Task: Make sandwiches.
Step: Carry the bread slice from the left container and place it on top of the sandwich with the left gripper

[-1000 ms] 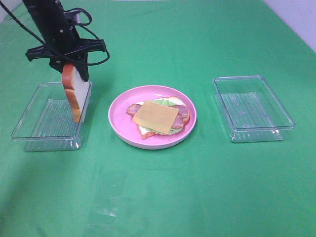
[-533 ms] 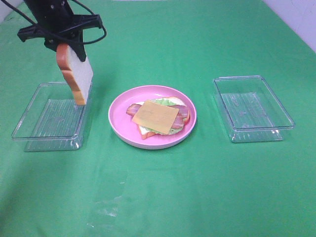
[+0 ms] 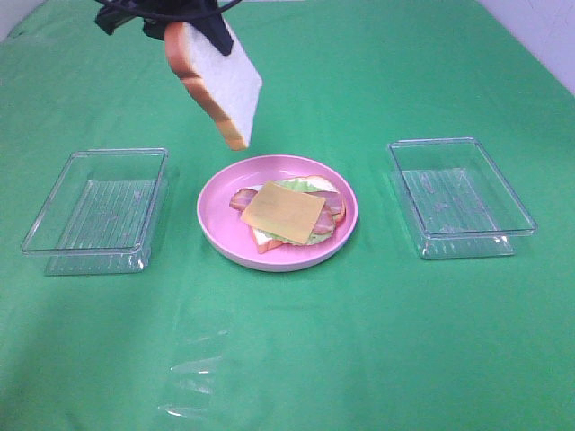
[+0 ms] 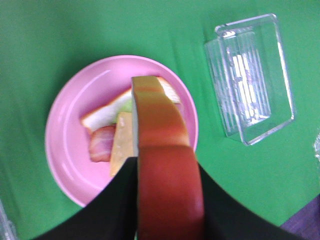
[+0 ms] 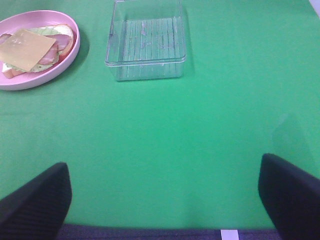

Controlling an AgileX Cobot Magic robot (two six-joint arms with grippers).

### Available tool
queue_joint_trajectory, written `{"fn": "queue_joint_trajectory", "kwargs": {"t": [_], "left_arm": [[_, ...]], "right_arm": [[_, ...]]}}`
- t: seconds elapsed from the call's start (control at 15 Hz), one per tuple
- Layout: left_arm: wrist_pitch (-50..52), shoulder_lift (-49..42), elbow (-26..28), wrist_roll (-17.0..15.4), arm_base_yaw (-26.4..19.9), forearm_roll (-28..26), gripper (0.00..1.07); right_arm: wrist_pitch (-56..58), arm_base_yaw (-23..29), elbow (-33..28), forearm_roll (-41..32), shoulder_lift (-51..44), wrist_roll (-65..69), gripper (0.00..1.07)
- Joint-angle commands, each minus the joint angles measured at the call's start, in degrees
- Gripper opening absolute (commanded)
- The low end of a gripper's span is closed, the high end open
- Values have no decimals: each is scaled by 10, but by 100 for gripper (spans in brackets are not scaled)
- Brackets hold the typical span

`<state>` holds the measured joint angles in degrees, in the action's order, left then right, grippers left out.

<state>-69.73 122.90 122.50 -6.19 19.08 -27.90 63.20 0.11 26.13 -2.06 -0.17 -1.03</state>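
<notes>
bread slice (image 3: 218,83): tilted, in the air above the far-left rim of the pink plate (image 3: 216,224) | left hand (image 3: 184,20): clamped on slice's crust | open-faced stack (image 3: 286,214): on plate, worktop centre; cheese on top | right hand (image 5: 165,197): jaws spread wide, holding nothing

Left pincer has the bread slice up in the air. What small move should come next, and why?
Probably carry the slice a little further right and toward the plate, then lower it flat. The left pincer holds it tilted, high and left of the stack, whose cheese lies bare on top with no upper slice yet. The right pincer is open and idle.
</notes>
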Motion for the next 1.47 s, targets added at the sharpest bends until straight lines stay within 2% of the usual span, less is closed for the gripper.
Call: {"fn": "queue_joint_trajectory", "kwargs": {"t": [0.07, 0.27, 0.47, 0.6, 0.8, 1.13, 1.27, 1.4, 1.47], "left_arm": [[28, 21, 2, 26, 29, -52, 24], [41, 56, 2, 45, 56, -103, 24], [41, 85, 2, 46, 66, -127, 24], [41, 105, 2, 62, 66, -172, 24], [43, 119, 2, 62, 66, -171, 24], [43, 152, 2, 62, 65, -155, 24], [44, 159, 2, 62, 65, -128, 24], [46, 161, 2, 56, 64, -40, 24], [52, 161, 2, 56, 64, -24, 24]], "right_arm": [[-3, -1, -2, -1, -18, -6, 96], [-3, -1, -2, -1, -18, -6, 96], [-3, -1, -2, -1, -18, -6, 96], [-3, -1, -2, -1, -18, -6, 96], [-3, -1, -2, -1, -18, -6, 96], [-3, -1, -2, -1, -18, -6, 96], [-3, -1, -2, -1, -18, -6, 96], [-3, -1, -2, -1, -18, -6, 96], [-3, -1, -2, -1, -18, -6, 96]]}}
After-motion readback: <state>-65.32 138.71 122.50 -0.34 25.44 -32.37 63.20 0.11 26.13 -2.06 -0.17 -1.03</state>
